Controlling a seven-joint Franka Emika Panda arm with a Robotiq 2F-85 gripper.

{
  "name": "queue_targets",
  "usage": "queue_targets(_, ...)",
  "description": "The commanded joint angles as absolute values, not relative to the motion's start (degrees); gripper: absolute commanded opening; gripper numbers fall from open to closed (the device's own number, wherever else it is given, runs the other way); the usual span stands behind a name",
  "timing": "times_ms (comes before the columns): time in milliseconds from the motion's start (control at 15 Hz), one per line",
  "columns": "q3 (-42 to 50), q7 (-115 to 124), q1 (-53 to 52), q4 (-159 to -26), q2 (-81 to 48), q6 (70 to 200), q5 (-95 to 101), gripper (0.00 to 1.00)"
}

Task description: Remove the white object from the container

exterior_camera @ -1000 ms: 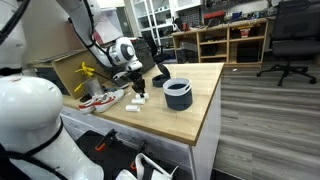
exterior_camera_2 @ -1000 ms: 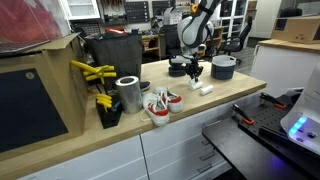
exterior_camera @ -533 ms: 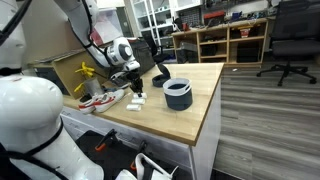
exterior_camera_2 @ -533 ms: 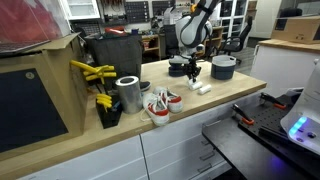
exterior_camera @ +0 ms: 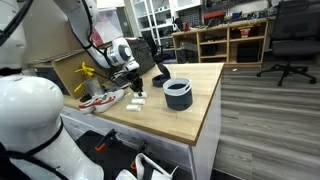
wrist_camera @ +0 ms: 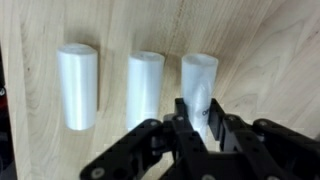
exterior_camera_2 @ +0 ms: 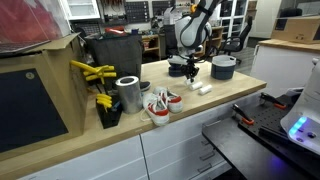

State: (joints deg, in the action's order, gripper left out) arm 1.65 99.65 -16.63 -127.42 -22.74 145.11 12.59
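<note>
Pale wood forms the bench, and the white object lies flat on it, outside the container. In the wrist view it is the rightmost of three near-identical white pieces set side by side and apart from one another, with a middle piece and a far piece to its left. The arm comes in from the upper left in an exterior view, bends at its round white wrist, and points the claw straight down, just above the bench and over the white pieces. In the wrist view the claw enters from the bottom edge with its black fingers a narrow gap apart. The lower end of the white object shows through that gap, and the fingers grip it. The container stands upright near the pieces, its top open, on the side away from a pair of white-and-red shoes. A round black object sits on the bench behind the claw. In both exterior views the claw hangs between the shoes and the container, nearer to the white pieces than to either.
</note>
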Motion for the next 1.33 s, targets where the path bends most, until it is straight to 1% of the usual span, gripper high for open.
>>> queue_targets(0, 3.1, 102.9, -17.9, -127.5, -22.7, 147.5, 14.5, 0.07)
queue_targets(67, 3.0, 102.5, -18.0, -127.7, -22.6, 147.2, 14.9, 0.45)
queue_targets(133, 2.2, 100.5, -17.0, -127.3, -22.9, 146.0, 13.5, 0.54)
queue_targets(200, 2.2, 100.5, -17.0, -127.3, -22.9, 146.0, 13.5, 0.34)
queue_targets(267, 2.2, 100.5, -17.0, -127.3, -23.0, 146.0, 13.5, 0.43)
queue_targets(333, 2.1, 100.1, -16.9, -127.5, -22.5, 145.4, 13.2, 0.75)
queue_targets(400, 1.7, 98.7, -16.3, -127.6, -21.8, 144.6, 12.8, 0.78)
queue_targets(467, 1.3, 96.9, -15.7, -127.8, -20.9, 144.1, 12.3, 0.8)
queue_targets(533, 1.1, 94.3, -15.3, -128.2, -19.5, 144.0, 12.8, 0.85)
queue_targets(600, 0.7, 90.7, -14.6, -128.5, -18.3, 143.7, 12.8, 0.93)
queue_targets(667, 0.9, 87.2, -14.2, -128.7, -16.6, 143.2, 13.7, 0.98)
queue_targets(733, 0.7, 82.9, -13.5, -128.8, -15.1, 142.6, 13.9, 1.0)
queue_targets(1267, -1.9, 46.1, -7.0, -128.1, -3.1, 131.4, 8.6, 1.0)
